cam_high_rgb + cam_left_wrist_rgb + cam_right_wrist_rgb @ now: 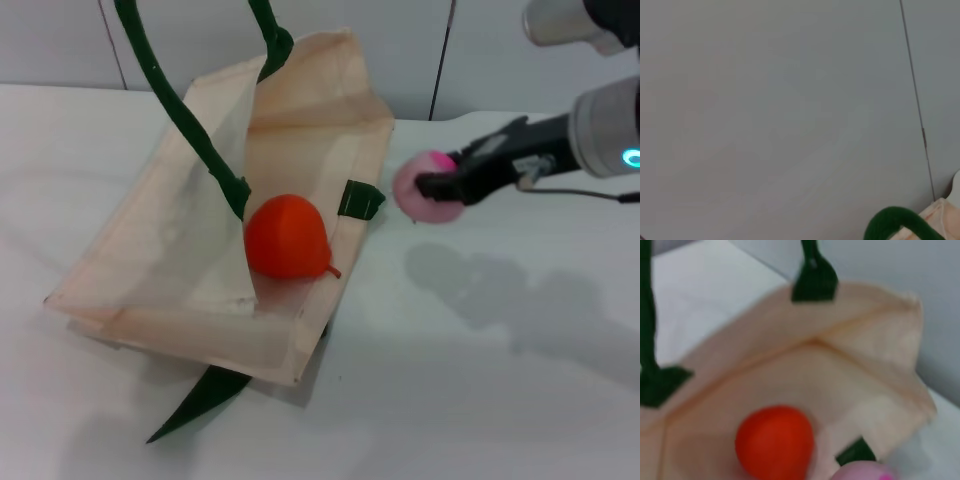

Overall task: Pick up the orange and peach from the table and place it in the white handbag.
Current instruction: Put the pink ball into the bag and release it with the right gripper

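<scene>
Orange (287,237), bright orange-red w/ small red stem, lies inside open white handbag (160,250). Pale pink peach (425,188) is in the air, just beside bag's rim.

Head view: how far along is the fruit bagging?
Done: the orange-red pointed toy fruit lies inside the open cream fabric tote bag. In hand: the right pincer holds the pale pink round toy peach in the air beside the bag's rim. Left: carry it over the opening and release.

Right arm (600,125): grey cylindrical segments, cyan indicator light, thin black cable, black jaws.
</scene>
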You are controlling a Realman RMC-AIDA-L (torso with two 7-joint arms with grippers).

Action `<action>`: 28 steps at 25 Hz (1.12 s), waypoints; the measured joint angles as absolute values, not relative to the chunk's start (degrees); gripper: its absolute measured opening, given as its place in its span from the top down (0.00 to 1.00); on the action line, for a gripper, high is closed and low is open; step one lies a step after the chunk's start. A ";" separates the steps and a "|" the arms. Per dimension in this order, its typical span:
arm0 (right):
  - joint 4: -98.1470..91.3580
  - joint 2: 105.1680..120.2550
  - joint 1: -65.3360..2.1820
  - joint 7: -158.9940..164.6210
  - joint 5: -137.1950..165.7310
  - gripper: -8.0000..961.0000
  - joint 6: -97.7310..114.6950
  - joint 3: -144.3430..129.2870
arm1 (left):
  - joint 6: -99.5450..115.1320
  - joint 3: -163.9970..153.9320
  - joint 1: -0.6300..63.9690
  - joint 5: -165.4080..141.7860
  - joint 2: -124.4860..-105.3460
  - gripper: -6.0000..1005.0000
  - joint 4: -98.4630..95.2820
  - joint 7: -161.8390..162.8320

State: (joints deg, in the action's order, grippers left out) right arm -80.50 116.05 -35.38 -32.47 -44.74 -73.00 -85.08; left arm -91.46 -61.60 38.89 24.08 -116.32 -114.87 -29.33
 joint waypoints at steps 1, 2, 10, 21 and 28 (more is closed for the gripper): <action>-80.19 116.07 -35.73 -32.98 -45.31 0.63 -72.32 -85.19 | -91.44 -61.73 38.99 24.08 -116.32 0.82 -114.86 -29.27; -79.64 116.08 -36.20 -33.51 -46.03 0.63 -71.81 -85.21 | -91.42 -61.81 39.10 24.08 -116.32 0.81 -114.78 -29.22; -73.84 116.18 -39.76 -36.19 -49.80 0.64 -67.29 -85.50 | -91.33 -62.75 39.87 24.38 -116.40 0.81 -114.30 -28.82; -66.32 116.16 -44.94 -39.20 -52.21 0.64 -60.06 -86.05 | -91.31 -62.90 41.32 26.39 -116.37 0.81 -114.24 -28.28; -59.56 116.06 -48.25 -44.46 -58.35 0.65 -56.66 -87.34 | -91.32 -63.55 42.23 26.39 -116.29 0.80 -114.28 -27.69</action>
